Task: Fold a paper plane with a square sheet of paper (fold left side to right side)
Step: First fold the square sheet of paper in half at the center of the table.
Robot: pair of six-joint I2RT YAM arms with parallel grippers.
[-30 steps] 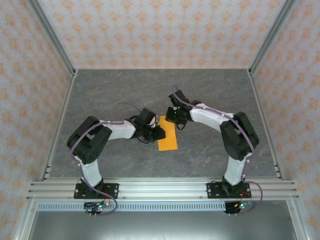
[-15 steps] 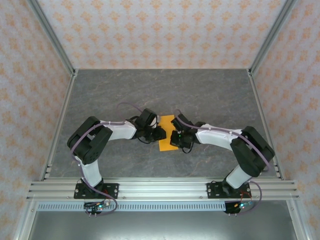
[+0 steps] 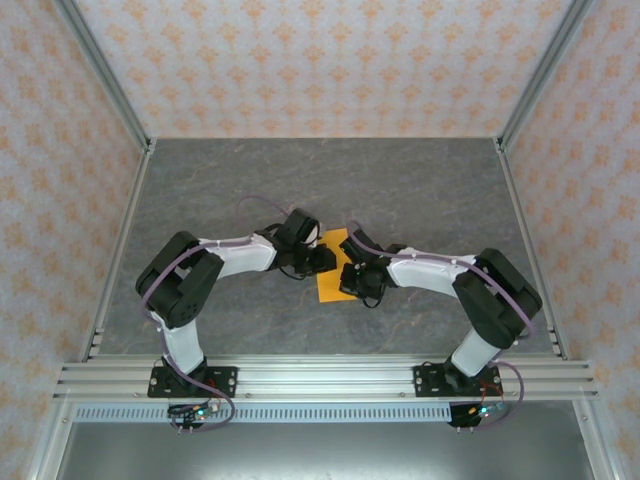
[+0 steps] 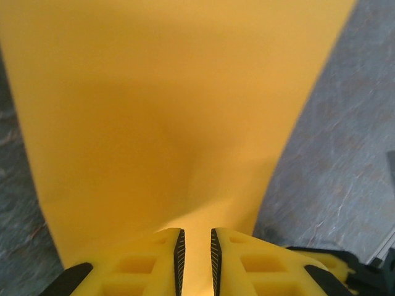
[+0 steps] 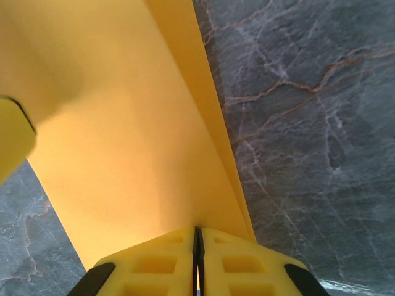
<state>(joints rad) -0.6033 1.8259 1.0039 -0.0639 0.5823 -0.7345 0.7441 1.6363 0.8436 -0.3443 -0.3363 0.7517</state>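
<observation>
The grey stone-patterned table [image 3: 300, 180] carries both arms, bent inward so they meet near its middle. The left arm [image 3: 235, 258] reaches in from the left and the right arm [image 3: 440, 270] from the right. Between them lies the orange sheet of paper [image 3: 328, 288], a narrow strip running near to far. The left gripper [image 4: 195, 237] is over the paper with the jaws a clear gap apart. The right gripper [image 5: 198, 237] has its jaws pressed together on the right edge, where two layers show.
</observation>
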